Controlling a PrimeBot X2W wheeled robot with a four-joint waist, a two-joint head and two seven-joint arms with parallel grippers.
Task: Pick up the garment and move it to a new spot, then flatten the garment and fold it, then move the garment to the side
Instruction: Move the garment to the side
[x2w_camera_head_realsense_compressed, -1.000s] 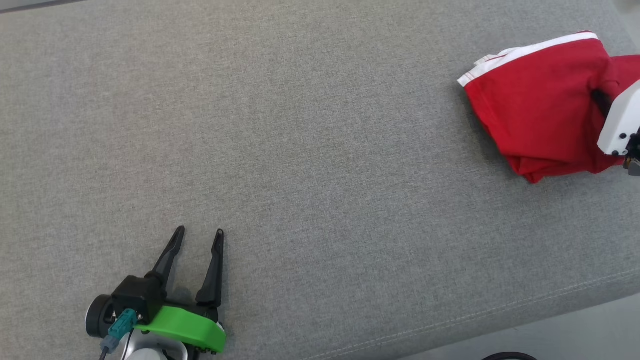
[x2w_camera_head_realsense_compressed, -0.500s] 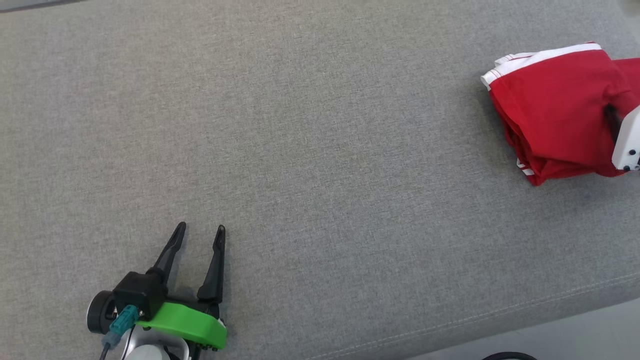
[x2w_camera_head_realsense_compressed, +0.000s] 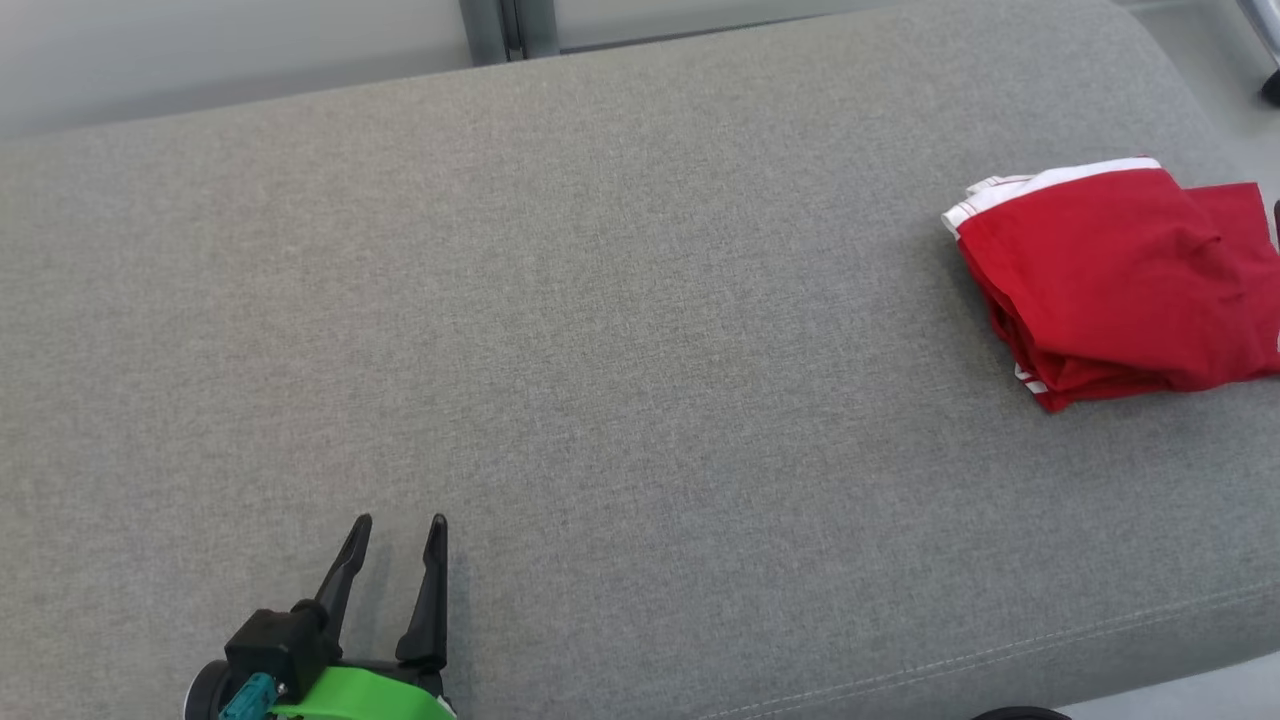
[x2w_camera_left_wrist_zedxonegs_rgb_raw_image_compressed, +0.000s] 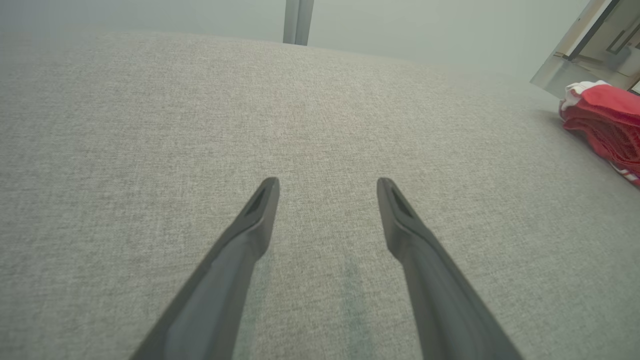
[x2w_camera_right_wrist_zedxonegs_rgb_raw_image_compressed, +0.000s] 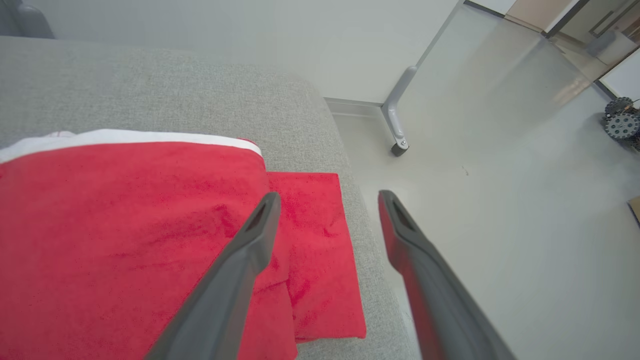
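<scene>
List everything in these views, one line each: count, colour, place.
folded red cloth garment with white band: one, red and white, right end of the cushion.
grey woven fabric cushion: one, grey, under the garment.
pale metal leg with a dark caster: one, light grey, on the floor past the cushion's end.
dark toothed wheels: at least two, dark grey, far across the floor.
left gripper: one, dark fingers, open, over bare cushion.
right gripper: one, dark fingers, open, holding nothing, above the garment's edge.

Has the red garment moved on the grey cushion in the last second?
Yes. Measured against the cushion's front seam, the red garment slid to the robot's right, toward the cushion's end.
</scene>
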